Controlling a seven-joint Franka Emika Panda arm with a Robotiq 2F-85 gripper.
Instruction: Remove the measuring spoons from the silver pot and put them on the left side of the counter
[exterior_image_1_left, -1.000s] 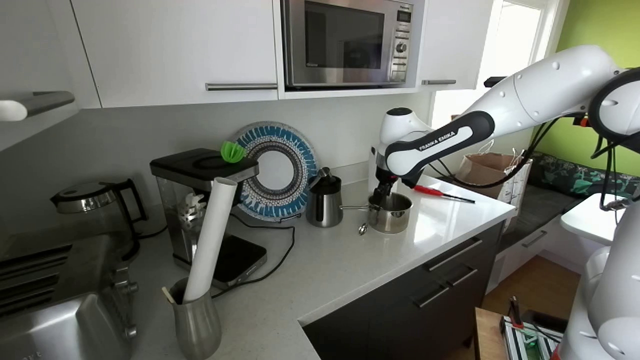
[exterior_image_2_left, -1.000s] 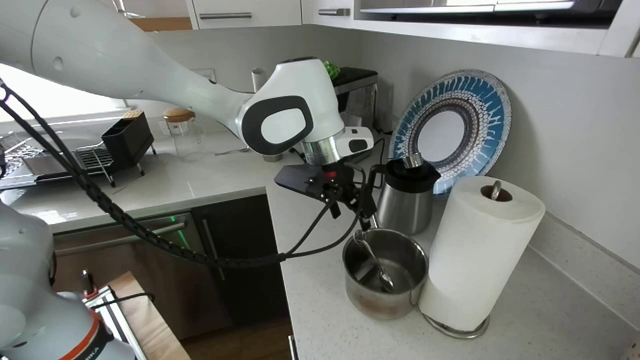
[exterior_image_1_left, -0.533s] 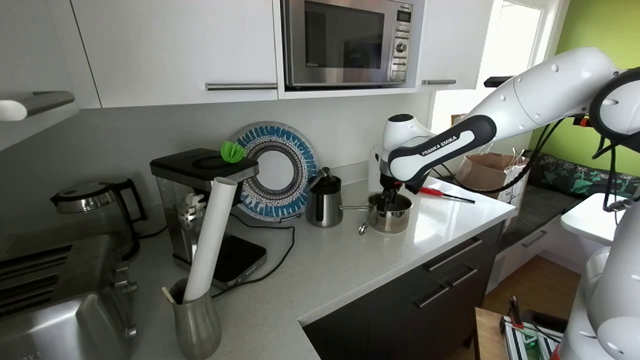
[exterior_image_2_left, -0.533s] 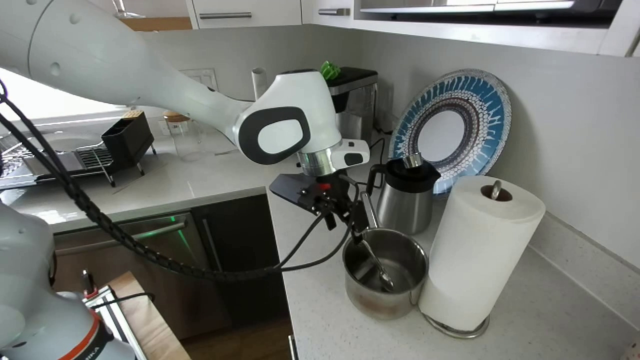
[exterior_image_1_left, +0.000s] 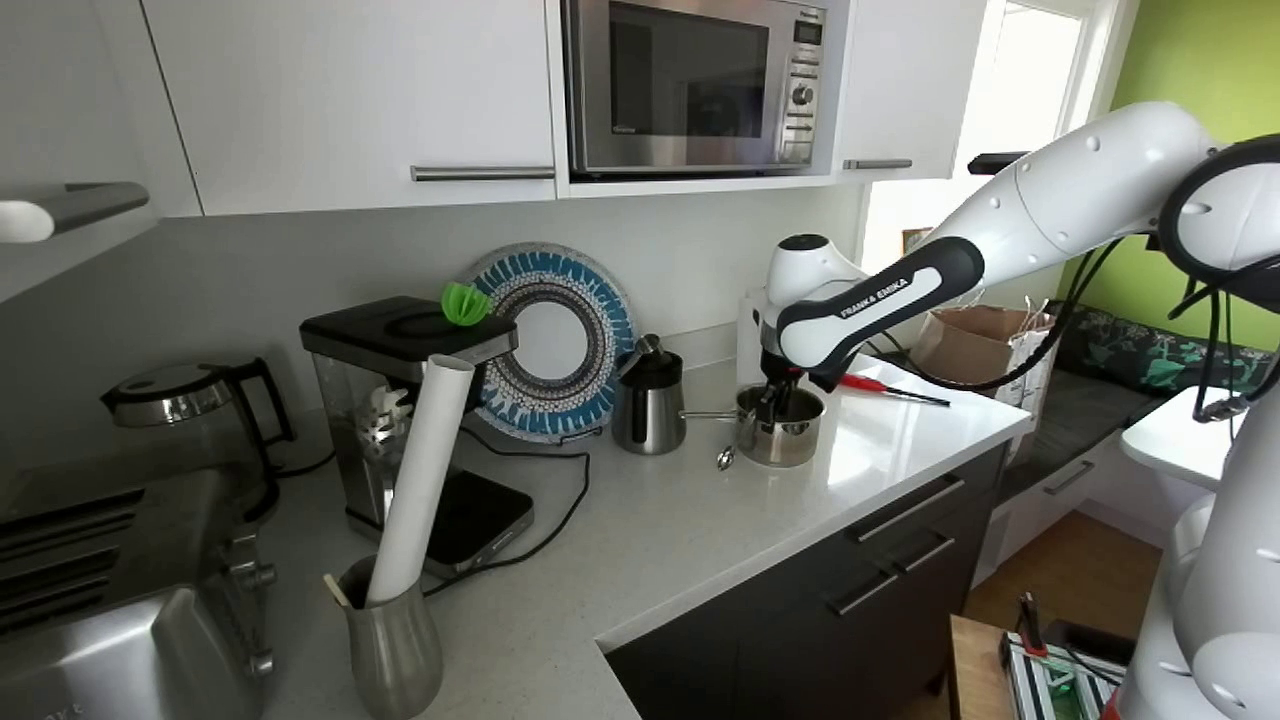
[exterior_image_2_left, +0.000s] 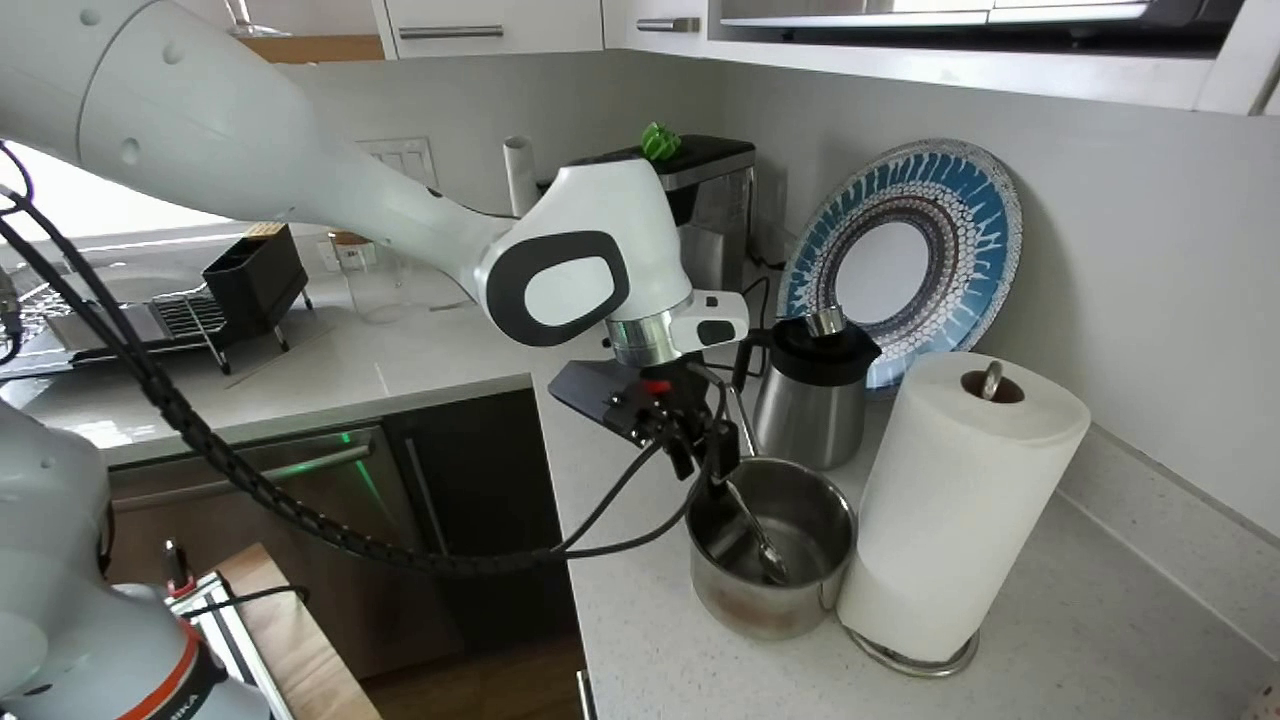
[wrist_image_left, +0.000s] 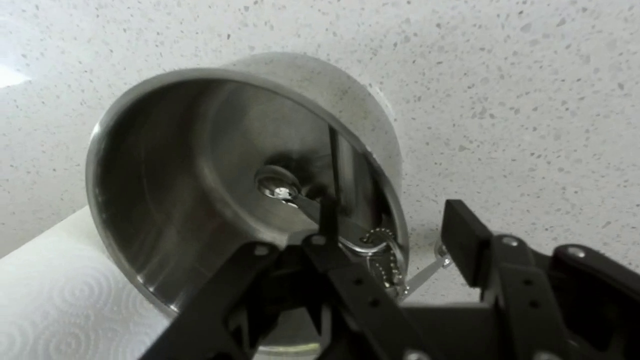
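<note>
While near the jug (exterior_image_2_left: 810, 412), silver pot (exterior_image_2_left: 752, 606) just beside paper towels (exterior_image_2_left: 955, 510).

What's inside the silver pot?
At least one of the measuring spoons leans inside the silver pot. The gripper covers part of the interior; anything there can't be seen.

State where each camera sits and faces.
An exterior view: above the counter near the toaster, facing the silver pot; arm from picture right.
An exterior view: near the paper towel roll, looking down at the silver pot; arm from picture left.
Wrist view: on the arm, looking into the silver pot; end effector shows.
Both exterior views share silver pot and patterned disc.
</note>
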